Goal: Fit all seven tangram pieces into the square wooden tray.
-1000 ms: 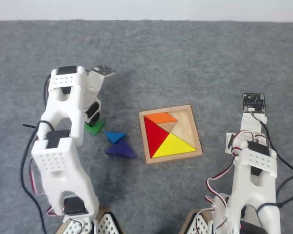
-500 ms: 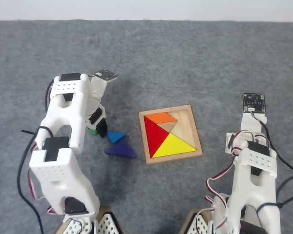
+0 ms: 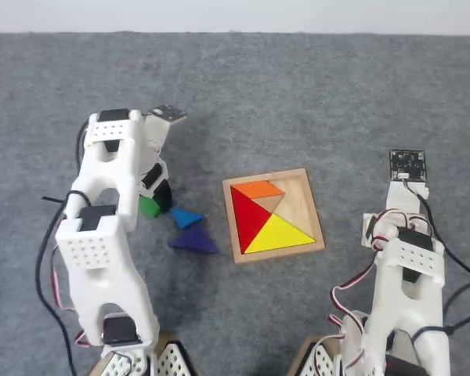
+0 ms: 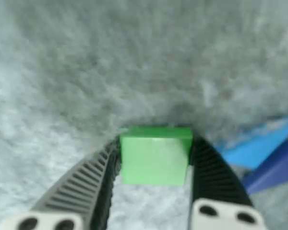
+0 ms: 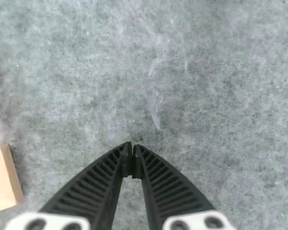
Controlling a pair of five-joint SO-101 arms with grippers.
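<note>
The square wooden tray (image 3: 316, 223) lies mid-table and holds an orange piece (image 3: 258, 189), a small tan triangle, a red triangle (image 3: 247, 215) and a yellow triangle (image 3: 279, 233). The rest of its floor is bare wood. To the tray's left, a green square piece (image 4: 156, 155) rests on the carpet, and my left gripper (image 4: 156, 141) is closing on it, one finger at each side. In the high view the green piece (image 3: 147, 207) peeks out beside that arm. A blue triangle (image 3: 186, 218) and a purple triangle (image 3: 193, 241) lie between it and the tray. My right gripper (image 5: 132, 146) is shut on nothing over bare carpet.
Grey carpet covers the whole table. The right arm (image 3: 403, 258) stands to the right of the tray, whose edge (image 5: 2, 187) shows in the right wrist view. The blue triangle (image 4: 252, 143) lies close to one left finger.
The left arm has shifted slightly over the green piece, swinging toward the tray and back. The right arm has not moved.
</note>
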